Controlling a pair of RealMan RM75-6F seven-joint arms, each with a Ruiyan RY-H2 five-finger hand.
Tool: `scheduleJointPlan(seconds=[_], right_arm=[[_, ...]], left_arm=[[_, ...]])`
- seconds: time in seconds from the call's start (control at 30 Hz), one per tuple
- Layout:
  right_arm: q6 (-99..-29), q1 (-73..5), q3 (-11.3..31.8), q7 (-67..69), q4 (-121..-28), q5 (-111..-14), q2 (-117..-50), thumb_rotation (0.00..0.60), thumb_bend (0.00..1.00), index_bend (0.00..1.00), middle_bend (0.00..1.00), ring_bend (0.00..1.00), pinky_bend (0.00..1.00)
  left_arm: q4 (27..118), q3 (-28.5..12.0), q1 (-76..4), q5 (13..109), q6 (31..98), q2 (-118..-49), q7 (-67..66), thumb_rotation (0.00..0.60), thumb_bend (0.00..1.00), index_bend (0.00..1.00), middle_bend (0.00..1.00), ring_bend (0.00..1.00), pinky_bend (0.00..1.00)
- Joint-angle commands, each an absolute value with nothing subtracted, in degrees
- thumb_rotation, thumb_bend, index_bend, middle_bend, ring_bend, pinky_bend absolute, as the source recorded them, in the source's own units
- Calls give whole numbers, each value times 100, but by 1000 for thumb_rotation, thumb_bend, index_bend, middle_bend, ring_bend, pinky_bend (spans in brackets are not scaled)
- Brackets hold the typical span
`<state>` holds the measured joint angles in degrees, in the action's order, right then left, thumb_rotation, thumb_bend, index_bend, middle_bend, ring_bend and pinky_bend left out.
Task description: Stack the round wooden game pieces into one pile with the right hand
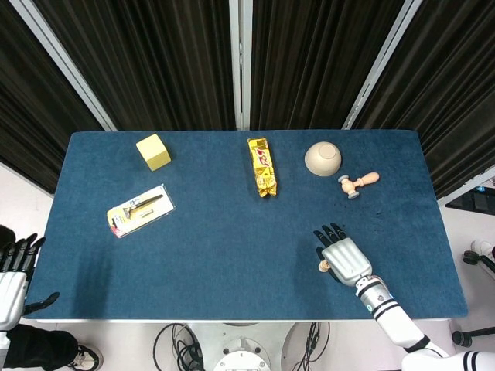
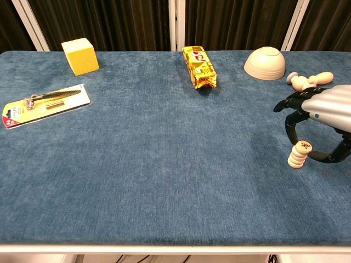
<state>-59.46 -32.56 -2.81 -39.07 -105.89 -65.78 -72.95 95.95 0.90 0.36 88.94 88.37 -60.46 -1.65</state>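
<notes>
A short pile of round wooden game pieces (image 2: 299,155) stands on the blue table near its right front; in the head view the pile (image 1: 323,267) peeks out beside my right hand. My right hand (image 2: 328,109) hovers over it, palm down. Its fingers (image 2: 289,127) arch down on the pile's left and the thumb curls in low on the right, right up against the pieces. The hand still has the top piece between finger and thumb. From above, the right hand (image 1: 344,257) covers most of the pile. My left hand (image 1: 14,272) hangs off the table's front left corner, fingers spread and empty.
At the back stand a yellow cube (image 2: 80,55), a yellow snack packet (image 2: 201,67), an upturned beige bowl (image 2: 265,63) and a small wooden mallet-shaped piece (image 2: 307,80). A packaged razor (image 2: 45,103) lies at the left. The table's right edge is close to the hand.
</notes>
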Motion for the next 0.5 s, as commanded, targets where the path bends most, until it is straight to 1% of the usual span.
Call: scheduleJointPlan(seconds=[0.03, 0.2, 0.5], right_arm=[[-5939, -3258, -282, -3905, -10595, -6573, -7284, 600, 270, 442, 89, 0, 0], [-5934, -3260, -285, -3894, -10608, -6585, -7266, 600, 266, 398, 81, 0, 0], [-6012, -3223, -284, -3815, -10705, -6702, -7181, 600, 265, 360, 73, 0, 0]], left_arm=[[9596, 89, 34, 8891, 8833, -6046, -167, 600, 76, 29, 0, 0, 0], [9595, 89, 33, 8886, 8828, -6045, -169, 600, 76, 29, 0, 0, 0], [9592, 88, 39, 8897, 8847, -6046, -167, 600, 76, 29, 0, 0, 0]])
